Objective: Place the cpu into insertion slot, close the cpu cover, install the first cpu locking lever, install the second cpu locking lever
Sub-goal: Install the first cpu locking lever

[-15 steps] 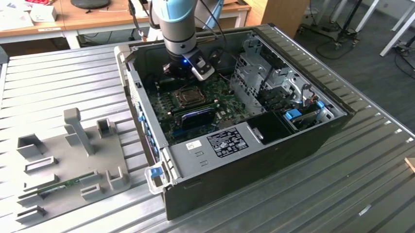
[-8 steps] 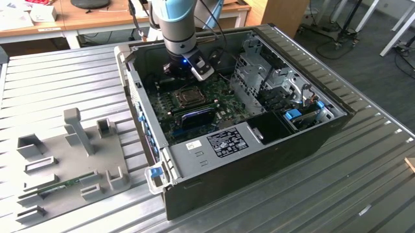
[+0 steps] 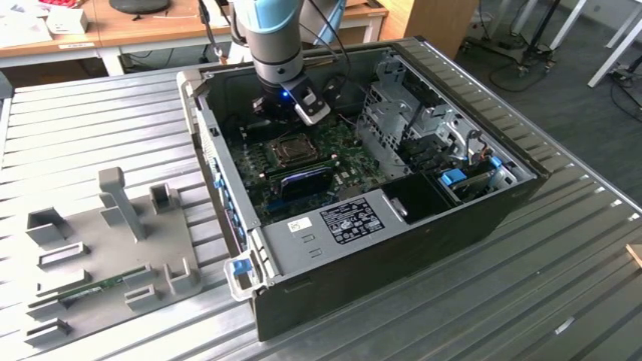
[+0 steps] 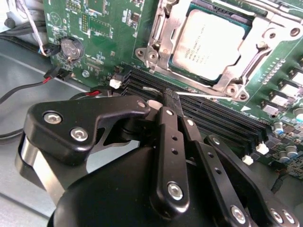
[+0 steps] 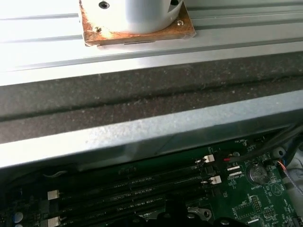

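The cpu (image 4: 213, 42) lies flat in the insertion slot (image 3: 291, 148) on the green motherboard (image 4: 94, 28). The silvery cpu cover (image 4: 158, 49) lies down around it like a frame. A thin silvery locking lever (image 4: 208, 95) runs along the socket's edge above the memory slots. My black gripper (image 4: 171, 97) has its fingers shut together, and the tips sit right at this lever near its hooked end. Whether the rod is pinched between them I cannot tell. In the exterior view the gripper (image 3: 291, 113) hangs inside the open computer case, just behind the socket.
Long black memory slots (image 4: 222, 118) lie under the gripper. A coin battery (image 4: 71, 47) and red-black cables (image 4: 47, 78) sit nearby. The case wall (image 5: 142, 127) rises close by. A drive cage (image 3: 411, 120) stands on the exterior view's right, a grey fixture plate (image 3: 110, 248) on the table.
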Robot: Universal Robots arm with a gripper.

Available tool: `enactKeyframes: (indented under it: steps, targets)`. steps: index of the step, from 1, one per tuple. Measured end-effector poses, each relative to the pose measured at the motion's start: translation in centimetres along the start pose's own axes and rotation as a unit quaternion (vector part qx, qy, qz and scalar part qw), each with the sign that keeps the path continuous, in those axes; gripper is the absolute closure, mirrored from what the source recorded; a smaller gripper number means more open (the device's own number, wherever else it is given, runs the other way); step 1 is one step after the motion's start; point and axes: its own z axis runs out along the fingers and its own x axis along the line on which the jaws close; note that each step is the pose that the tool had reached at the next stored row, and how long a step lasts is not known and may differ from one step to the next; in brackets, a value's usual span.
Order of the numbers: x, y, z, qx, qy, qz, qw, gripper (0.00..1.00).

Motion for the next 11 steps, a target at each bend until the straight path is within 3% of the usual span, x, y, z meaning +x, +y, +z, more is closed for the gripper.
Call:
enactKeyframes:
  steps: [11]
  targets:
    - [0.03,0.11,0.03,-0.0007,-0.0006,0.003,1.0,0.89]
